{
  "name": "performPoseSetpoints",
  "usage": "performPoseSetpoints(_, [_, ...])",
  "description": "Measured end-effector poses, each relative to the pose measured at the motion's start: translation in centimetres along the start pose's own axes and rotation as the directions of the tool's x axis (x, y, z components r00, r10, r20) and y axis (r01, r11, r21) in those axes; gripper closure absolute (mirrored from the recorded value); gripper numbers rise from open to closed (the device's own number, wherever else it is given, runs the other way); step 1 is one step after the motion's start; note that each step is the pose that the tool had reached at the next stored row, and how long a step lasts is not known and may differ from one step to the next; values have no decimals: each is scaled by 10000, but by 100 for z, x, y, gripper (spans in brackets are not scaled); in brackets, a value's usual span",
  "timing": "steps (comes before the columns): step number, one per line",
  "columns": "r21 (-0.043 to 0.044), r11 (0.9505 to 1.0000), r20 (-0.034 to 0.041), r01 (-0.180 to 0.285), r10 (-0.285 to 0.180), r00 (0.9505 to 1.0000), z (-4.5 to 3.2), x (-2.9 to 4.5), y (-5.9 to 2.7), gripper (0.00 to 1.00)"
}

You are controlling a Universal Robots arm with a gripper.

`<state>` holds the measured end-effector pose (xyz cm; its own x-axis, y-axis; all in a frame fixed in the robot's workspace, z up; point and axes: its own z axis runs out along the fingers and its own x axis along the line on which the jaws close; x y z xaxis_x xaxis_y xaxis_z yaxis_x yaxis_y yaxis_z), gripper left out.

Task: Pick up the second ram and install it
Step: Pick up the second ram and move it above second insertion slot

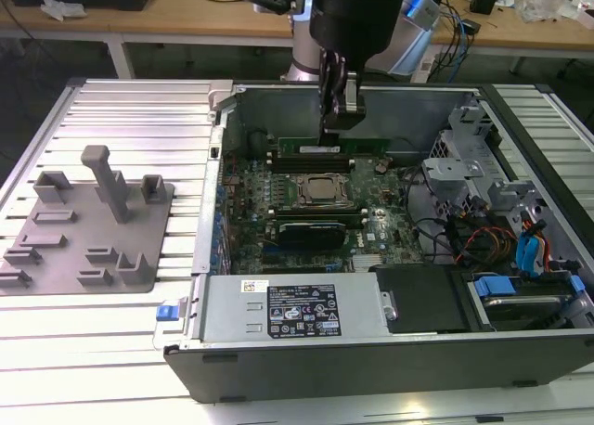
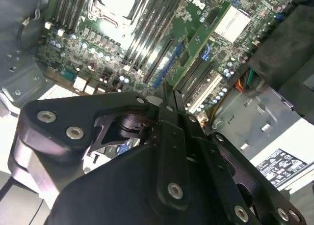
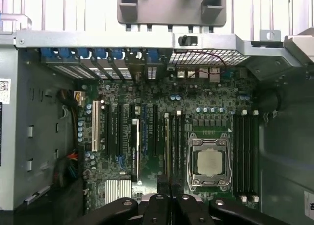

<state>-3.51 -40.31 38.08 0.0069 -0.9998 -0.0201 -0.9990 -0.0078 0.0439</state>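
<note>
The second ram (image 1: 367, 146) is a long, thin green stick held level in the air, over the black memory slots on the near side of the CPU socket. My gripper (image 1: 332, 131) comes straight down onto its middle, shut on it. In the second wrist view the black fingers (image 2: 179, 112) meet around the stick (image 2: 201, 43), which runs away from them above the board. In the first wrist view the gripper (image 3: 169, 198) hangs over the slots beside the CPU socket (image 3: 208, 161). The stick does not sit in a slot.
The open computer case (image 1: 213, 258) lies on a slatted white table. A grey plastic tray (image 1: 88, 221) with upright blocks stands at the exterior view's left. A black card (image 1: 316, 232) and the power supply (image 1: 297, 309) lie nearer. Drive cages and cables (image 1: 483, 184) crowd the right.
</note>
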Motion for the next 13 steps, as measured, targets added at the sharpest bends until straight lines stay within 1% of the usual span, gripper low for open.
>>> performPoseSetpoints(4, [1,10000,3,0,0,10000,40,-67,-2,91])
performPoseSetpoints(6, [0,10000,2,0,0,10000,84,-111,-4,91])
performPoseSetpoints(10, [-1,10000,1,1,-1,10000,162,-137,-9,91])
performPoseSetpoints(11, [-1,10000,0,1,-1,10000,198,-146,-10,91])
performPoseSetpoints(12, [0,10000,2,1,-1,10000,235,-193,-12,91])
performPoseSetpoints(13, [0,10000,2,0,0,10000,256,-246,-13,91])
